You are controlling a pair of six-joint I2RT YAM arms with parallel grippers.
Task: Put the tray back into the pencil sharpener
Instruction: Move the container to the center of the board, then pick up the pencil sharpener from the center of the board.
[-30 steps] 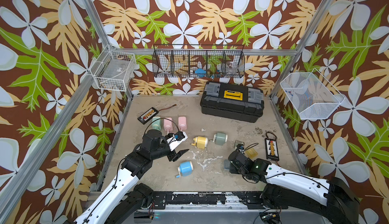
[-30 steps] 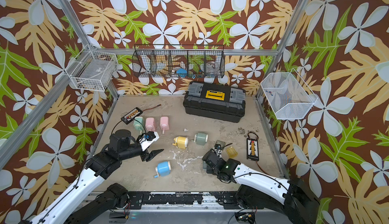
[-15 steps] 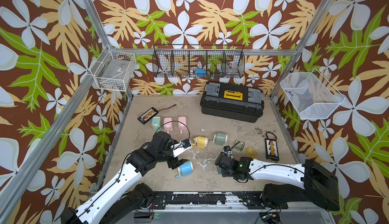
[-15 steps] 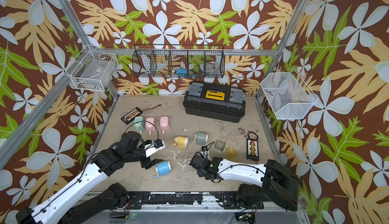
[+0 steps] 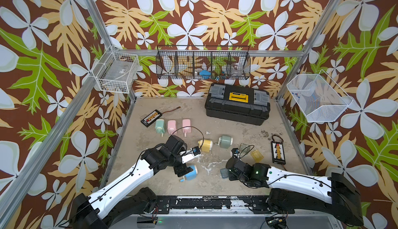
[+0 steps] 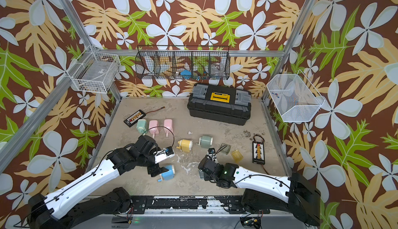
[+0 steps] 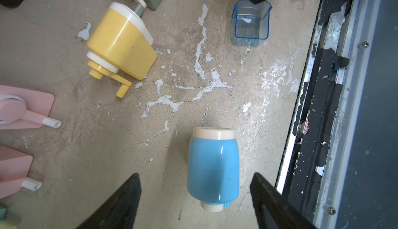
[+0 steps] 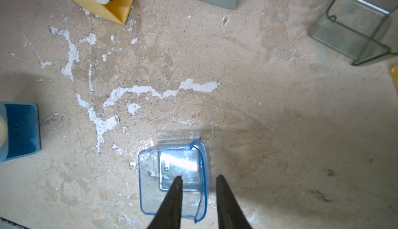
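The pencil sharpener (image 5: 191,173) (image 6: 168,171) is light blue with a cream cap and lies on its side near the table's front. My left gripper (image 7: 195,174) (image 5: 183,170) hangs open over it, one finger on each side, touching nothing. The tray (image 8: 172,174) (image 5: 224,172) (image 7: 251,23) is clear blue plastic and rests on the table to the sharpener's right. My right gripper (image 8: 199,178) (image 6: 204,172) is open astride one wall of the tray: one fingertip (image 8: 177,183) is inside and the other is outside, with a gap on both sides of the wall. The sharpener's end (image 8: 19,131) shows in the right wrist view.
A yellow sharpener (image 5: 206,145) and a grey-green one (image 5: 225,141) lie behind. A smoky tray (image 5: 245,148) and a yellow tray (image 5: 257,155) sit right of them. Pink sharpeners (image 5: 172,126) stand at back left, a black toolbox (image 5: 237,107) at the back, a charger board (image 5: 277,152) at right.
My left gripper came forward and down over the blue sharpener, its jaws widening. My right gripper slid left and its jaws parted from shut.
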